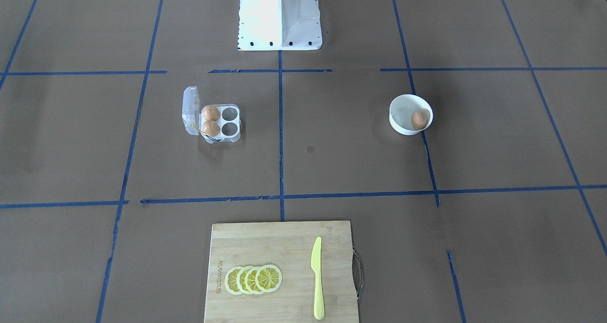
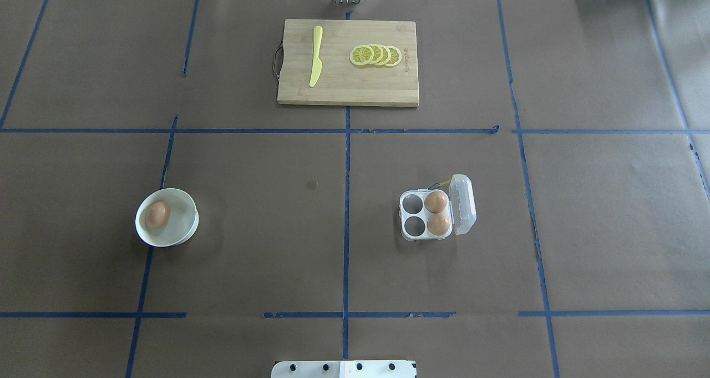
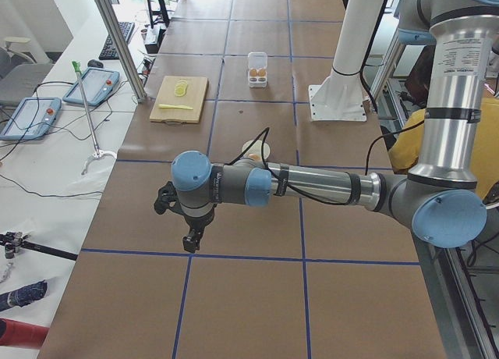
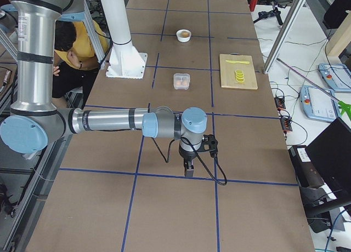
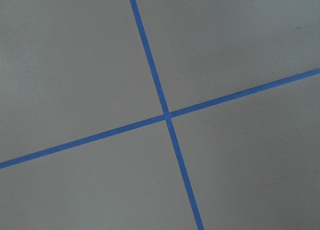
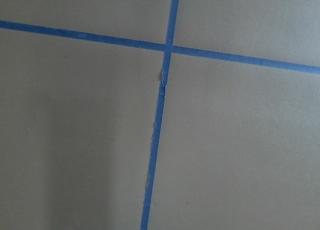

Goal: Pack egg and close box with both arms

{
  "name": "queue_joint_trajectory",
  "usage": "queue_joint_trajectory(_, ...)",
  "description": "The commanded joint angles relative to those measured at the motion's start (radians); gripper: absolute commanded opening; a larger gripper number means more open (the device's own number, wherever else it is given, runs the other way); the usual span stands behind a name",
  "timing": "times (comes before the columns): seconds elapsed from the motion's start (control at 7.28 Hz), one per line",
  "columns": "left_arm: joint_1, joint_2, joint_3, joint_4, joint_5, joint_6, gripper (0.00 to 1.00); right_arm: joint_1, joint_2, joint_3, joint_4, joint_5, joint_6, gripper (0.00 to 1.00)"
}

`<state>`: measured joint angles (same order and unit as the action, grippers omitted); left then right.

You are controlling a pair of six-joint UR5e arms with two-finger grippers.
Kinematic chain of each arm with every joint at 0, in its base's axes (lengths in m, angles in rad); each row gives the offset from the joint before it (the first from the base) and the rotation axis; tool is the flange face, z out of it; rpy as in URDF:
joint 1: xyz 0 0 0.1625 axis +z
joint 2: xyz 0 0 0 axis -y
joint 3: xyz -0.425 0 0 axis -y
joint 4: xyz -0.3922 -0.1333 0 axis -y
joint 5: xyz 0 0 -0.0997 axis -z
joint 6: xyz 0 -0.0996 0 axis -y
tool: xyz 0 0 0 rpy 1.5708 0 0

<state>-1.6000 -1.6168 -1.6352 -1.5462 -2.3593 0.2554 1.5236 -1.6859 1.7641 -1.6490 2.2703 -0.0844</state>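
While in bowl (image 2: pixel 184 229), egg (image 2: pixel 158 214) beyond tool (image 3: pixel 189 242)

wrist cameras close over table (image 5: pixel 75 50)

Robotics lab, blue-taped grid table (image 2: pixel 249 256), teach pendants (image 3: pixel 31 113), aluminium frame post (image 3: pixel 117 39)

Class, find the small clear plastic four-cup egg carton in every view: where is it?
Front-facing: clear plastic egg carton, left of centre.
Overhead: carton right of centre.
Exterior left: carton top centre.
Exterior right: carton upper centre.
Left wrist: not in it.
Right wrist: not in it.
Shared landmark, exterior views: rectangular bamboo cutting board.
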Motion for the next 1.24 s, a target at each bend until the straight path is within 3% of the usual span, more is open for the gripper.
queue_joint_trajectory(0.0,0.002,-0.003,0.000,-0.002,0.002,0.004,1.00,0.001,0.000,0.000,0.000,0.000,0.000,1.00)
queue_joint_trajectory(0.69,0.002,0.008,0.011,-0.188,0.002,-0.005,1.00,0.000,0.012,-0.043,0.076,0.002,0.000,1.00)
queue_joint_trajectory(1.1,0.008,0.000,0.027,-0.484,0.005,-0.007,1.00,-0.002,0.018,-0.043,0.253,-0.003,0.003,1.00)
